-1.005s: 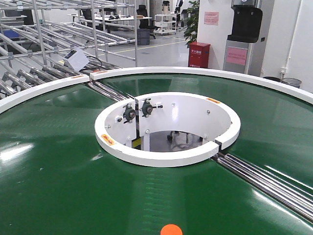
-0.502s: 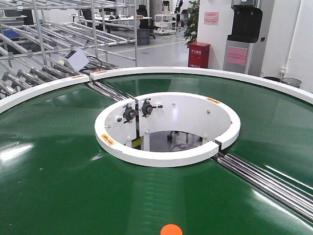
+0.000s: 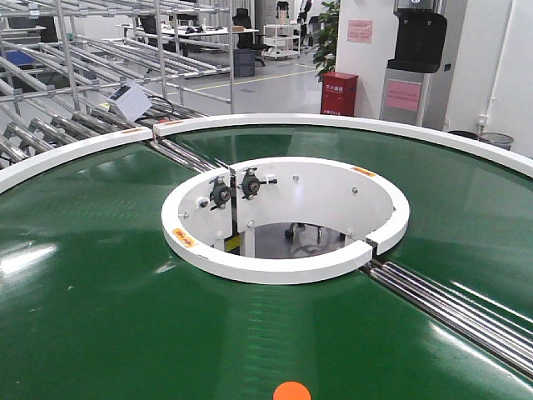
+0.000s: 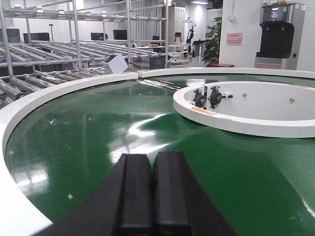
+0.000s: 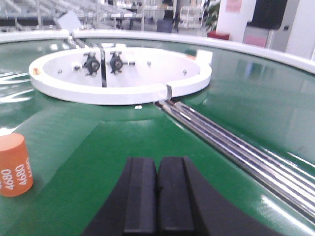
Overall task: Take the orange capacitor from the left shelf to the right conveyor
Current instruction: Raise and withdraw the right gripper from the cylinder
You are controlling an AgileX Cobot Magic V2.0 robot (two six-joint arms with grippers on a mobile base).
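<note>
Orange capacitor (image 5: 15, 164) upright on right conveyor (image 5: 74, 162), front view only its top

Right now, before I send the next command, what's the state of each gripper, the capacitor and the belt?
left gripper: shut, empty, over the belt.
right gripper: shut, empty, over the belt.
orange capacitor: upright on the belt, free of both grippers, off to the right gripper's left.
conveyor belt: carries only the capacitor in view; it is not running.
</note>
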